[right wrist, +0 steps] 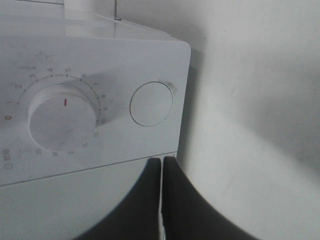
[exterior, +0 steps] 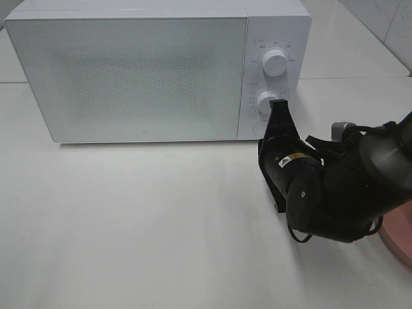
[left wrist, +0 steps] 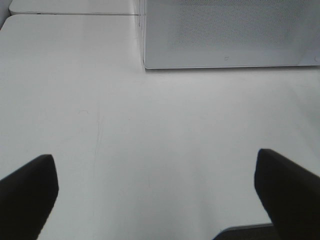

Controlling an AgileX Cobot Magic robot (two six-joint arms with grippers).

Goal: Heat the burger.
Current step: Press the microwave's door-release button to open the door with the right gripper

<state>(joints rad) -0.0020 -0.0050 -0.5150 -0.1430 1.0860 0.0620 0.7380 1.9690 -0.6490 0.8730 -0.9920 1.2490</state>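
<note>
The burger is out of view. A white microwave (exterior: 129, 71) stands at the back of the table with its frosted door shut, and nothing shows through it. My right gripper (exterior: 278, 104) is shut with nothing in it, and its tip is at the control panel beside the lower knob (exterior: 264, 100). In the right wrist view the pressed-together fingertips (right wrist: 161, 161) hover just off the panel near the round button (right wrist: 151, 103) and the timer knob (right wrist: 62, 117). My left gripper (left wrist: 155, 157) is open over bare table, facing the microwave's front (left wrist: 225, 35).
The edge of a flat pink plate (exterior: 400, 237) shows at the right border, partly behind the right arm. An upper knob (exterior: 275, 62) sits above the lower one. White table (exterior: 141, 219) lies in front of the microwave.
</note>
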